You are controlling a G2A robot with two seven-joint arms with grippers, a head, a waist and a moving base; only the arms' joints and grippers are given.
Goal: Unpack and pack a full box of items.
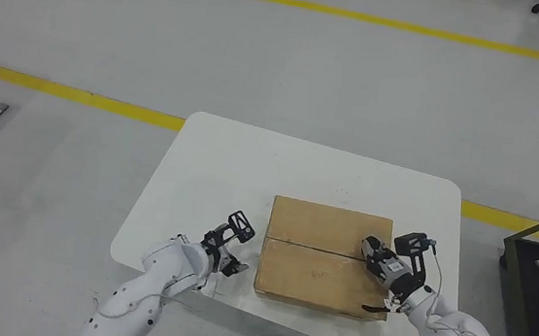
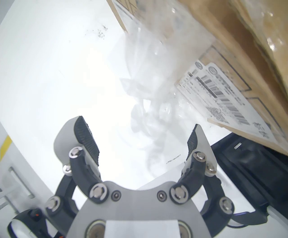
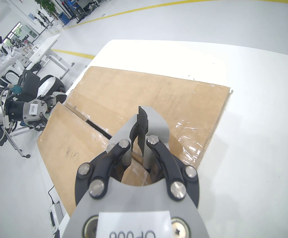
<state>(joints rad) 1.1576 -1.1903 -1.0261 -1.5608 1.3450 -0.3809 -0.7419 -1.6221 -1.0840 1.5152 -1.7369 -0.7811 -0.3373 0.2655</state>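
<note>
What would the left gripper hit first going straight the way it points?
The left gripper would likely meet the crumpled clear film first, then the box side.

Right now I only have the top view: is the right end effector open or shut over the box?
Observer: Shut. The right wrist view shows the right end effector with its pads closed together, above the top of the box.
Operator: And the left one?
Observer: The left end effector is open and empty, jaws wide apart, beside the box's side wall.
Operator: Anything on that side I can't make out?
Observer: Yes, loose clear plastic film hangs off that wall, in front of the open jaws.
Operator: Is the top seam sealed?
Observer: Not fully. The right wrist view shows a dark gap along the seam between the two flaps.
</note>
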